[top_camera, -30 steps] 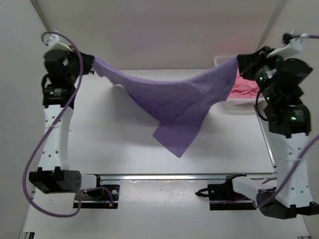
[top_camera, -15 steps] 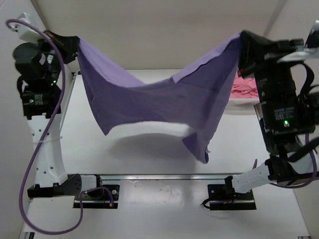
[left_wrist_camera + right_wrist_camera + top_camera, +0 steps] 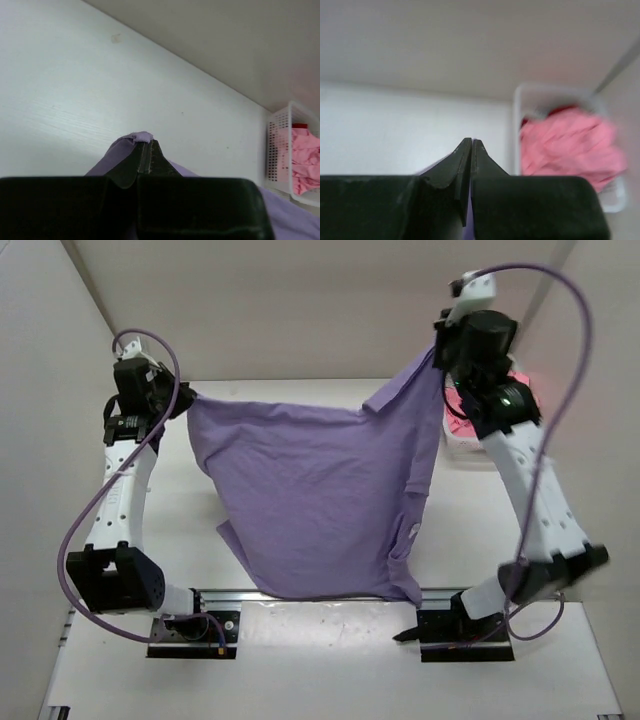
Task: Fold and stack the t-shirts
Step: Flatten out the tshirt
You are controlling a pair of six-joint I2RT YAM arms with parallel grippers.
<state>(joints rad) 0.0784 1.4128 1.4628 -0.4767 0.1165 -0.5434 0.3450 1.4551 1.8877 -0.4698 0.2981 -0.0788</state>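
Observation:
The lavender t-shirt point(image 3: 310, 500) hangs spread between both grippers, its lower edge down by the near rail. My left gripper point(image 3: 185, 400) is shut on its left top corner, and a bit of the purple fabric point(image 3: 131, 139) pokes out at the left gripper's point(image 3: 147, 145) tips. At the other top corner, high at the back right, my right gripper point(image 3: 438, 355) is shut on the cloth. In the right wrist view the right gripper's point(image 3: 471, 142) jaws are pressed together, with a purple sliver point(image 3: 468, 231) below them. The pink t-shirt point(image 3: 570, 145) lies crumpled in the basket, a dark red t-shirt point(image 3: 562, 110) behind it.
The white lattice basket point(image 3: 472, 447) stands at the table's back right, partly behind the right arm; it also shows as the basket point(image 3: 282, 150) in the left wrist view. A metal rail point(image 3: 220, 595) and the arm bases run along the near edge. White walls enclose the table.
Both arms have swung down and back from their raised pose. The lavender t-shirt, bunched and sagging before, now hangs spread wide and reaches the near rail.

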